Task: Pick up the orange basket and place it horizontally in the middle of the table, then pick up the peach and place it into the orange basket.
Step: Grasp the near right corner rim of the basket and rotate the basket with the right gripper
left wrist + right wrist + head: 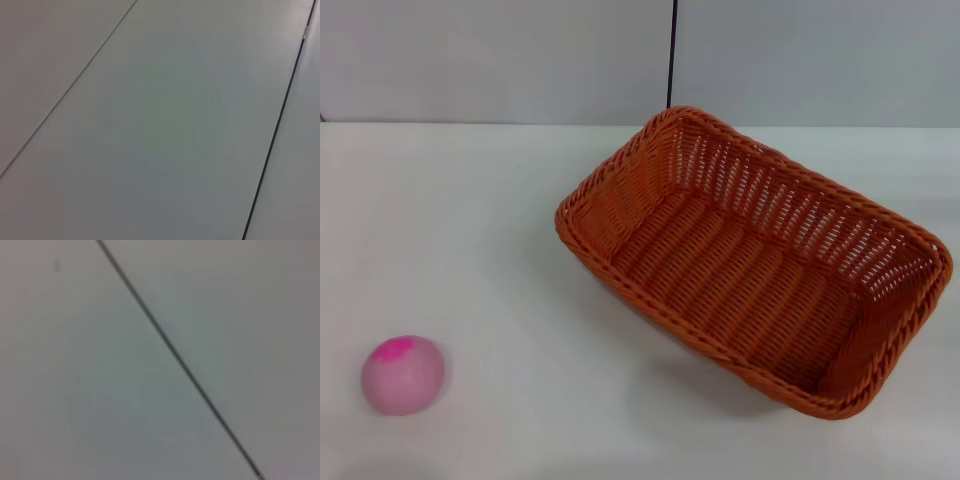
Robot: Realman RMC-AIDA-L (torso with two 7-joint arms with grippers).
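Observation:
The orange basket [752,260] stands on the white table [500,220] right of centre, turned at an angle, its long side running from the far middle toward the near right. Nothing lies inside it. The peach [403,374], pale pink with a magenta patch on top, rests near the table's front left edge, well apart from the basket. Neither gripper shows in the head view. Both wrist views show only plain grey panels crossed by thin dark seams.
A grey wall with a dark vertical seam [672,52] rises behind the table's far edge. Bare white tabletop stretches between the peach and the basket and across the far left.

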